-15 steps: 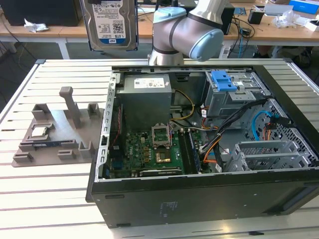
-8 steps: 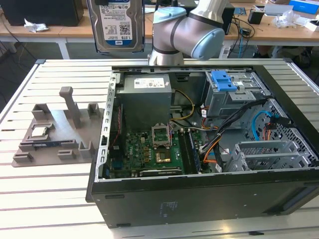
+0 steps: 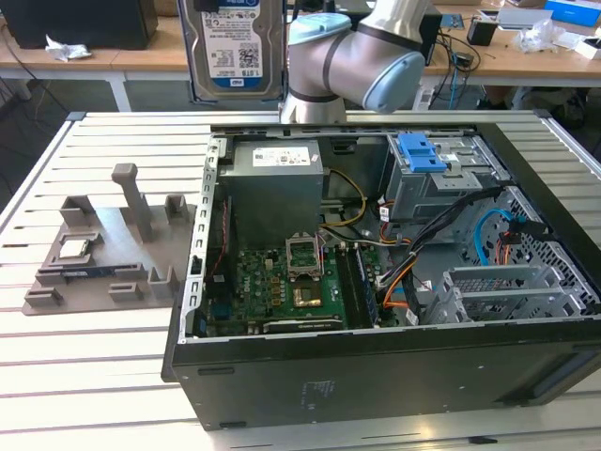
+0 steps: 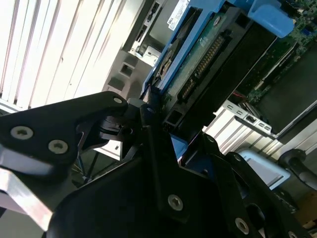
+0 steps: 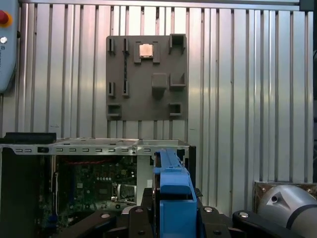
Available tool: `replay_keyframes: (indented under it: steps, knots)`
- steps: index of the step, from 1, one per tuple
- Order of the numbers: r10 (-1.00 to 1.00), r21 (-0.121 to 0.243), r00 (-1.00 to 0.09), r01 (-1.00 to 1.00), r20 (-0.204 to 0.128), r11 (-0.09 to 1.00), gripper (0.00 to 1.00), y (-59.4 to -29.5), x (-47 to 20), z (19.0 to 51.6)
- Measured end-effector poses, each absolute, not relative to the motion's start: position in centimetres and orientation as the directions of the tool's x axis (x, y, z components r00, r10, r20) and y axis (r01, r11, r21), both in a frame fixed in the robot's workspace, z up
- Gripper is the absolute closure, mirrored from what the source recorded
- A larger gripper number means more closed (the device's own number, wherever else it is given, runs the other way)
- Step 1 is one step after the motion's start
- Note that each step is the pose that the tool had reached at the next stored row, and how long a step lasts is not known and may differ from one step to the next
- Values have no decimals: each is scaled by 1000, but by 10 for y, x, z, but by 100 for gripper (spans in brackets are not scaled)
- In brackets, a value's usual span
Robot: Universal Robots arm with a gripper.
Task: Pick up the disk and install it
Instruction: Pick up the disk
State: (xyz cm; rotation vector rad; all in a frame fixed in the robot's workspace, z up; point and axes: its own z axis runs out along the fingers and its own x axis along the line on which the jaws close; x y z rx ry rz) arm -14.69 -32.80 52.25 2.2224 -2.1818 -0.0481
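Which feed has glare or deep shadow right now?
Second wrist view: the slatted metal table is blown out white, and the black gripper, clamped on the silver hard drive in its blue carrier, is dark against it. Exterior view: even light, no glare on the drive. First wrist view: evenly lit.

Arm (image 3: 352,56): round silver-grey metal tubes and joints, with pale blue caps on the joint ends. Gripper (image 4: 173,131): matt black fingers (image 4: 151,144) on flat black link plates (image 4: 64,124), with round silver screws (image 4: 58,146) set into the plates just behind the fingers. Further back from the fingers: a pale bare-metal piece (image 4: 12,181) and a rounded silver joint housing (image 5: 277,206) with a grey-blue cap.
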Motion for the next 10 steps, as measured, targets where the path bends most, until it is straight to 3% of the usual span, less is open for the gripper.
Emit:
replay_keyframes:
  steps: [10]
  knots:
    - [-1000,44,18,-999,-3,-18,64,-328,-99,522]
